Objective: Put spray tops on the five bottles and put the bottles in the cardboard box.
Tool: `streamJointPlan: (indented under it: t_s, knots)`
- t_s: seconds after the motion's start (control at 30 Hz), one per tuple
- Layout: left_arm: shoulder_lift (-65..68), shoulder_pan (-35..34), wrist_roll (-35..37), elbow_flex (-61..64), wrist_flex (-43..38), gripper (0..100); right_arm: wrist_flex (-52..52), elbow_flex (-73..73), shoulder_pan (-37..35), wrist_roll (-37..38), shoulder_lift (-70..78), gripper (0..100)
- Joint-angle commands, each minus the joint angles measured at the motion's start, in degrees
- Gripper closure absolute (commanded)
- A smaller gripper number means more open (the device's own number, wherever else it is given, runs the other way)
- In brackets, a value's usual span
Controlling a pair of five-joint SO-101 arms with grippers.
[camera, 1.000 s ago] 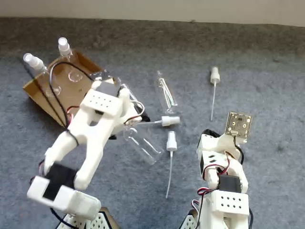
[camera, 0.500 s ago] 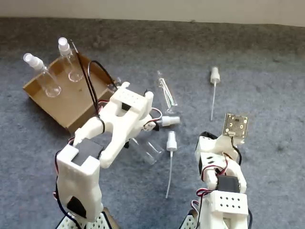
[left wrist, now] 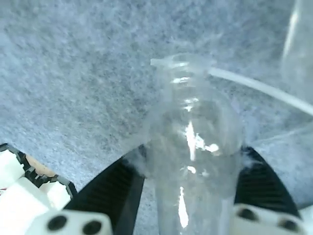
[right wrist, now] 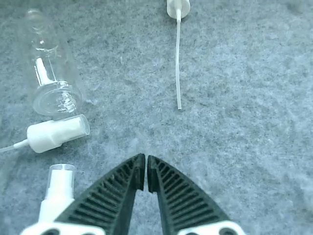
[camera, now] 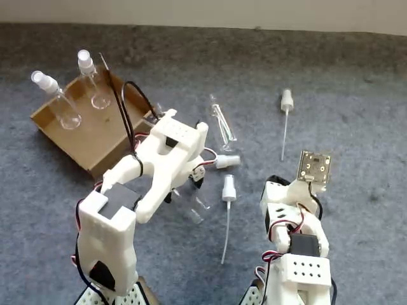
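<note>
Clear bottle point(left wrist: 188, 98) clenched in left gripper point(left wrist: 191, 155), long axis in line with jaws, open neck pointing away from wrist; lifted or not, hard to say. Nearest spray top point(camera: 227, 161) just past neck. Closed, empty right gripper point(right wrist: 145, 174) near it, free to fetch.

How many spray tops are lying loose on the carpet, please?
3. One spray top lies farthest out, on the right; one lies sideways mid-carpet; one just nearer the arms. Another could hide under the left arm.

Five bottles point(camera: 63, 108) point(camera: 95, 89) point(camera: 222, 124) point(camera: 191, 206), three loose spray tops point(camera: 287, 98) point(camera: 227, 161) point(camera: 229, 189), one cardboard box point(camera: 102, 136).
</note>
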Motion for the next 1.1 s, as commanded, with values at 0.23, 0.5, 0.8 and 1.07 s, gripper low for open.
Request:
streamJointPlan:
  t_s: [0.23, 0.5, 0.8, 1.07]
  knots:
    - [-0.84, -0.13, -17.85, -1.63, 9.32, 81, -1.54, -0.66, -0.57, -0.26, -0.84, 99.5]
    - [-0.84, -9.63, -38.24, -1.63, 10.11, 82, -1.54, -0.66, -0.57, -0.26, -0.84, 99.5]
    - [-0.92, -18.59, -58.99, -1.71, 9.58, 82, -1.54, -0.66, -0.57, -0.26, -0.84, 99.5]
    - [-1.01, -20.09, -63.21, -1.71, 6.42, 81, -1.54, -0.66, -0.57, -0.26, -0.84, 99.5]
